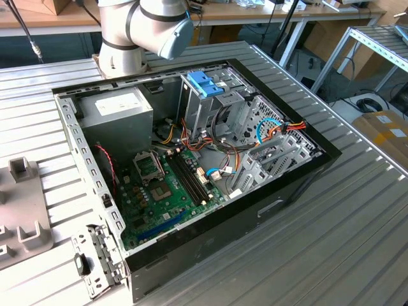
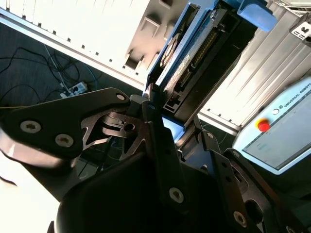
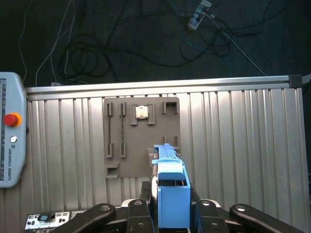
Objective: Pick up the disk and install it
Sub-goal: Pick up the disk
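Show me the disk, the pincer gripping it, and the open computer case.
disk (image 3: pixel 173 199), first wrist view, on its light-blue frame.
pincer (image 2: pixel 171 110), second wrist view, midway between its fingertips.
computer case (image 1: pixel 245 222), exterior view, on its black side wall.

Ribbed metal table, plastic-framed disk

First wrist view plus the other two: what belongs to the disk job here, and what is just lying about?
Job: the disk, clamped in the gripper; open computer case, likely where it goes.
Lying about: grey fixture plate on the ribbed table; teach pendant; power strip with cables; grey holders at the exterior view's left.
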Controlling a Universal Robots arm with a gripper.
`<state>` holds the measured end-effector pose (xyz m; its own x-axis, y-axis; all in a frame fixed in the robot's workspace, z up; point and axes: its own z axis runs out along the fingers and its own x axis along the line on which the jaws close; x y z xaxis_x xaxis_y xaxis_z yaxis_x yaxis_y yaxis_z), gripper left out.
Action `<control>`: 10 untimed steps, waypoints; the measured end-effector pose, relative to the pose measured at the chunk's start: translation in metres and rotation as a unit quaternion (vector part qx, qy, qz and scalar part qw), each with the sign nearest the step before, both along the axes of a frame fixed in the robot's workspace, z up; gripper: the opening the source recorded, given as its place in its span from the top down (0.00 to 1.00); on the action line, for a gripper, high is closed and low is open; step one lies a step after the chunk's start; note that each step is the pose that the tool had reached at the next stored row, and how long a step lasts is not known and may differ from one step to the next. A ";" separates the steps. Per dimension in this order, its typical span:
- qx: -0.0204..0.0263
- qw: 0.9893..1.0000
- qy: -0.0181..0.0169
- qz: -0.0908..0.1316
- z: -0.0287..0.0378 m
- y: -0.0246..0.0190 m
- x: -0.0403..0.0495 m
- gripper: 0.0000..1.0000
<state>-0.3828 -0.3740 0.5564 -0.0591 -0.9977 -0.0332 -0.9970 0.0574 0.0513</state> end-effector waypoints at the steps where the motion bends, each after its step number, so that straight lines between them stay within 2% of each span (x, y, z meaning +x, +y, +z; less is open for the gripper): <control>1: 0.000 1.000 0.000 0.000 -0.0001 0.0000 0.0016 0.63; 10: 0.000 1.000 0.000 0.000 -0.0004 0.0000 0.0145 0.63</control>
